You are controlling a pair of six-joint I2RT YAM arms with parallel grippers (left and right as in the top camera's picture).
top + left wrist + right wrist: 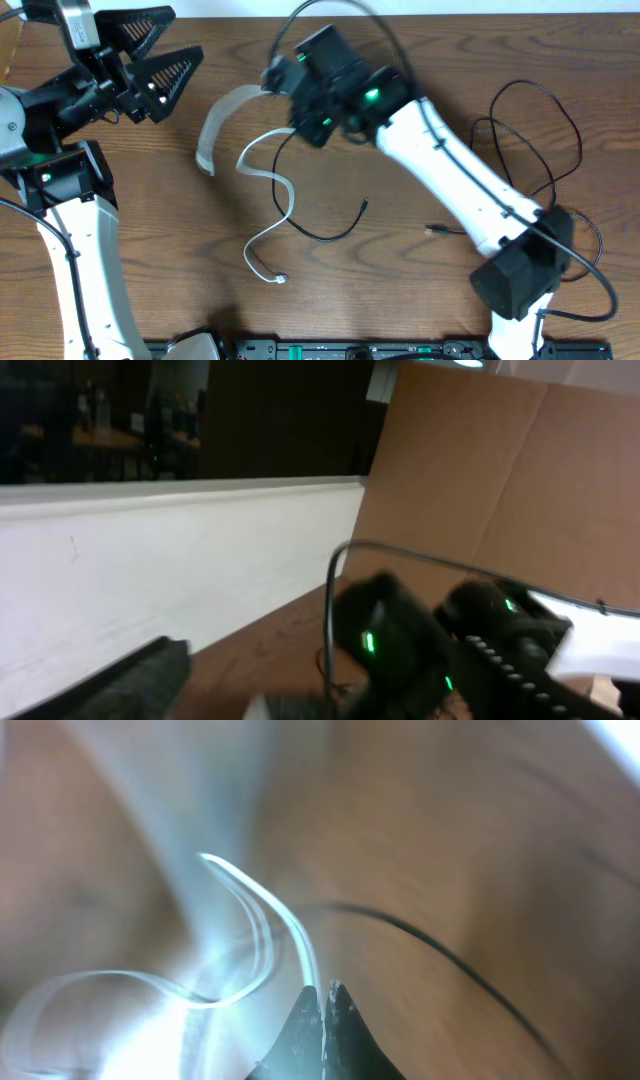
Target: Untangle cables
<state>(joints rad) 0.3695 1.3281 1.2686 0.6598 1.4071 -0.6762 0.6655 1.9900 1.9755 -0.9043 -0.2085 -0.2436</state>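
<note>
Cables lie mid-table in the overhead view. The white cable (288, 195) runs from a blurred, lifted stretch beside the right claw (272, 78) down in loose bends toward the near edge of the table (390, 295). A black cable (318, 236) crosses under it just below that claw, and a second black cable (560, 110) loops well apart at the right. The white cable's long axis therefore runs away from the right claw toward the front. The right arm is on it, while the left claw (160, 50) hangs at the far left corner with fingers spread wide, holding nothing. The left wrist view is blurred: only the right arm's dark wrist (400, 645) shows, and no task cable can be picked out. In the right wrist view the right claw (323, 1008) has its fingers pressed together, and the white cable (285, 920) curls up from the tips, judged pinched there. The black cable (430, 945) arcs off to one side, apart from the tips.
</note>
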